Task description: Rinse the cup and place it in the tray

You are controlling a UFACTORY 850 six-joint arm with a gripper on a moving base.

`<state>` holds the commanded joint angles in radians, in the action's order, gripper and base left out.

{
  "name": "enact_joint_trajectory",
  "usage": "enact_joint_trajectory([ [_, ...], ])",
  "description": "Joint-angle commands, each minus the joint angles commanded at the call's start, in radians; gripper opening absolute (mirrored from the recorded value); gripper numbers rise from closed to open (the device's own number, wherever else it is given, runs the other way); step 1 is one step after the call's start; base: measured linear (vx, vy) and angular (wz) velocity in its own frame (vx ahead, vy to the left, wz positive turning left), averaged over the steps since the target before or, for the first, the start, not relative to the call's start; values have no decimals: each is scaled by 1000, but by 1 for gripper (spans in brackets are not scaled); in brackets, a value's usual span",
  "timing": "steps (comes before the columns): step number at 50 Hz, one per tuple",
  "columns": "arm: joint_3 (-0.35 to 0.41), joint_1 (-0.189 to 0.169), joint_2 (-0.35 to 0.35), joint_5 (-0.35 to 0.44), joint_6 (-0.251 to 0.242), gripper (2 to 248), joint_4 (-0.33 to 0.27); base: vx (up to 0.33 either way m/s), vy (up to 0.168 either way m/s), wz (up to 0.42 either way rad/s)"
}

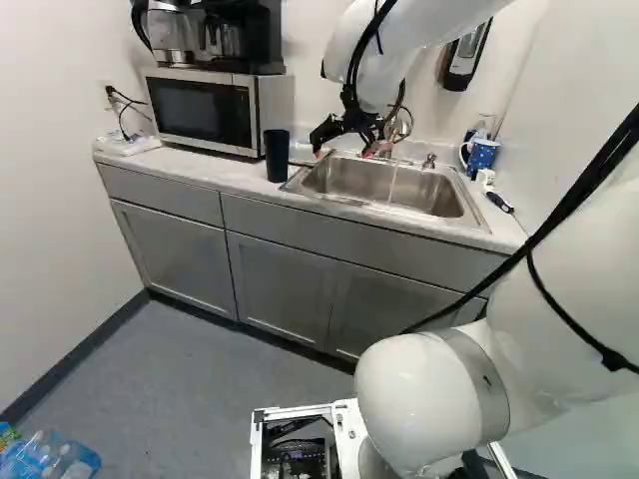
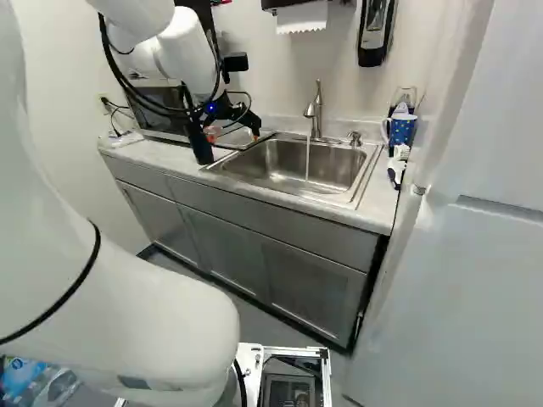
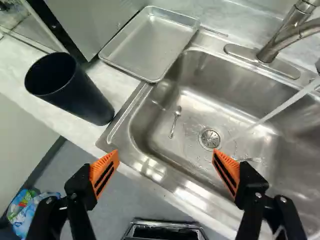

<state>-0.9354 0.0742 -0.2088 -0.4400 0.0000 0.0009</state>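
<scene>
Hovering with our gripper (image 1: 342,151) spread wide, we have the black cup (image 3: 77,95) upright on the table (image 3: 111,84) ahead of one finger, beside the sink (image 3: 195,197); the tray (image 3: 150,45) lies ahead of the gap.

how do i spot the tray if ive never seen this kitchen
Find the stainless-steel sink, then the black-and-silver microwave on the pale counter beside it. Between them, next to the tall black cup, lies a shallow, rectangular silver metal tray. Its low rim and flat bottom set it apart from the deep sink and the upright cup.
</scene>
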Motion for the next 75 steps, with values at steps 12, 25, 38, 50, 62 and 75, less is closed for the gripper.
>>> enact_joint_trajectory([
  [12, -6, 45, 7, 0, 0, 247, 0, 0, 0, 0],
  [25, -16, 92, 18, 0, 0, 247, 0, 0, 0, 0],
  [38, -28, 139, 34, 12, 0, 247, 0, 0, 0, 0],
  [50, -49, 179, 83, 55, 0, 247, -2, 0, 0, 0],
  [62, -58, 213, 123, 111, 0, 247, -7, 0, 0, 0],
  [75, -62, 234, 158, 204, 0, 247, -7, 0, 0, 0],
])
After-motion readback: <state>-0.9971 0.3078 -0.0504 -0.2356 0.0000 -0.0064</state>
